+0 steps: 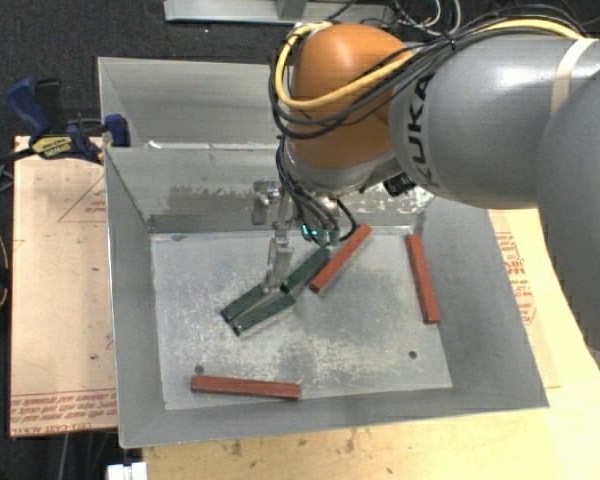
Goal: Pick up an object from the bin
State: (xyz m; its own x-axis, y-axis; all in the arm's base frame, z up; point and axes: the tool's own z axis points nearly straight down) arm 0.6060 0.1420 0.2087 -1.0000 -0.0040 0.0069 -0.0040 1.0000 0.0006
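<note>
Gripper is seen low in the bin, under the orange cover of the arm, with its tip at the floor near the bin's middle.

A dark green bar is noted directly beneath the tip. It lies flat and aslant. Its broader end extends just below and to the left of the gripper, and its narrower part runs up to the right, under the wrist. The tip appears to touch the bar's upper face. It cannot be told whether the gripper is released, clenched or closed around the bar, as the tip is seen only as one narrow column. No grasp is recorded.

First red-brown stick is logged just to the right of the gripper. It is aslant, and its lower end is against or over the green bar.

Second red-brown stick is logged well to the right of the gripper, nearly upright in the view and apart from the others.

Third red-brown stick is logged well below the gripper, lying flat along the near edge of the floor.

Yellow and black cables are looped round the orange cover.
</note>
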